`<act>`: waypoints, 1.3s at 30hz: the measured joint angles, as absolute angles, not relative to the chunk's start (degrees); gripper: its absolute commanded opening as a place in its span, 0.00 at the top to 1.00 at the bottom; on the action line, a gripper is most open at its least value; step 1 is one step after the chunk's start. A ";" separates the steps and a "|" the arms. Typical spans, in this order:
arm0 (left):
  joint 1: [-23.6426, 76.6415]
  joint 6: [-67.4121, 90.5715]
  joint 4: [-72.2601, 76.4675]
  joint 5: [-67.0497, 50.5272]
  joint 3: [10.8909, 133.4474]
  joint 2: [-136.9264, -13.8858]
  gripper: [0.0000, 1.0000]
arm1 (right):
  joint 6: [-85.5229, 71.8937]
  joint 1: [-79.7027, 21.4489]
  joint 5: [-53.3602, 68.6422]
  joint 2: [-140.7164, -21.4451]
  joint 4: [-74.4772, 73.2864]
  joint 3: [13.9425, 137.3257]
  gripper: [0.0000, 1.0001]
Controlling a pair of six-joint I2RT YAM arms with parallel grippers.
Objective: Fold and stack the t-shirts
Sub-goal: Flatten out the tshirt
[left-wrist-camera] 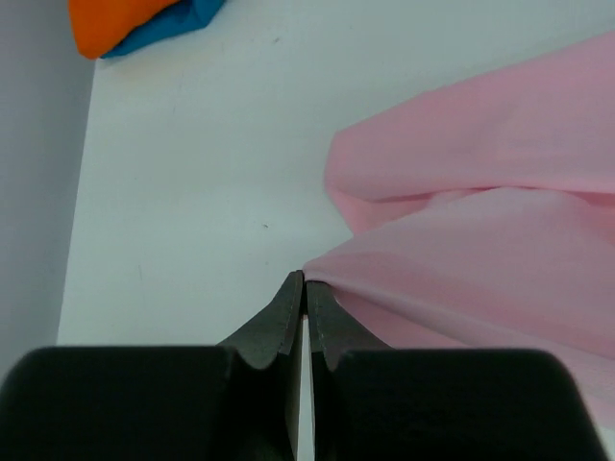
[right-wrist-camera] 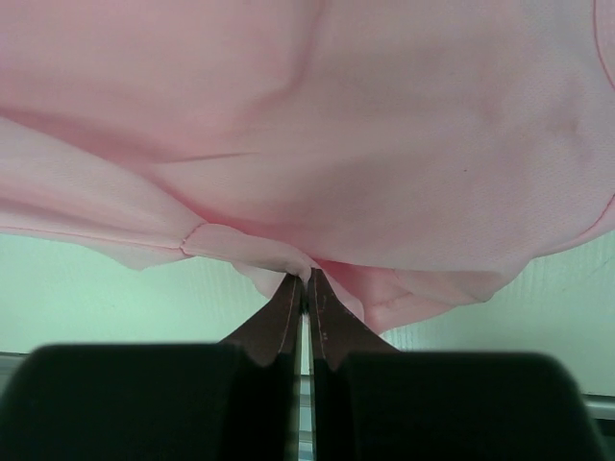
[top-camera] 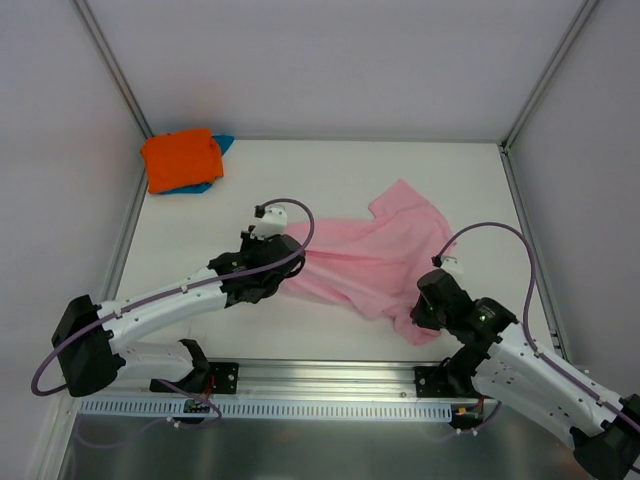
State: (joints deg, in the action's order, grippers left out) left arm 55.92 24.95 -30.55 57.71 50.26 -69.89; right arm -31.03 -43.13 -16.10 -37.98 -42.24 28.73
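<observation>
The desk [top-camera: 330,170] is carrying all three t-shirts. The light pink t-shirt [top-camera: 375,255] is lying crumpled and unfolded across the middle-right area. The orange t-shirt [top-camera: 180,158] is resting folded at the far-left corner, on top of the teal-blue t-shirt [top-camera: 222,143], well apart from the pink one. The left claw [left-wrist-camera: 306,283] is pinching the pink shirt's left edge, jaws together on the cloth. The right claw [right-wrist-camera: 306,283] is clamping its near hem likewise. Judged step: spreading the pink shirt flat before folding. The next move is calling for both claws drawing apart evenly, keeping the cloth taut without slipping.
</observation>
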 measured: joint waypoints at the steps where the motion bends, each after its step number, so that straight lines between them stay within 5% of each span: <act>1: 54.81 23.05 -29.43 57.65 50.26 -69.28 1.00 | -31.03 -43.13 -16.08 -37.76 -42.19 28.73 1.00; 3: 53.30 19.57 -27.03 57.43 50.28 -67.83 0.62 | -31.05 -43.18 -15.99 -37.50 -41.89 28.73 1.00; 5: 52.29 16.19 -25.26 57.32 50.54 -66.13 0.10 | -31.05 -43.22 -16.08 -37.52 -41.87 28.71 0.99; 6: 51.90 14.83 -24.69 57.34 50.76 -65.39 0.01 | -31.03 -43.22 -16.08 -37.52 -42.04 28.67 0.99; 17: 51.44 22.76 -26.96 47.51 51.53 -69.43 0.01 | -30.68 -43.22 -16.10 -39.24 -42.00 28.64 0.99; 26: 51.79 29.67 -16.71 33.06 36.03 -65.80 0.01 | -30.33 -43.22 -16.14 -39.99 -41.85 28.64 1.00; 39: 51.79 31.03 0.73 31.75 26.39 -67.33 0.04 | -29.76 -43.22 -16.16 -39.79 -41.98 28.64 0.99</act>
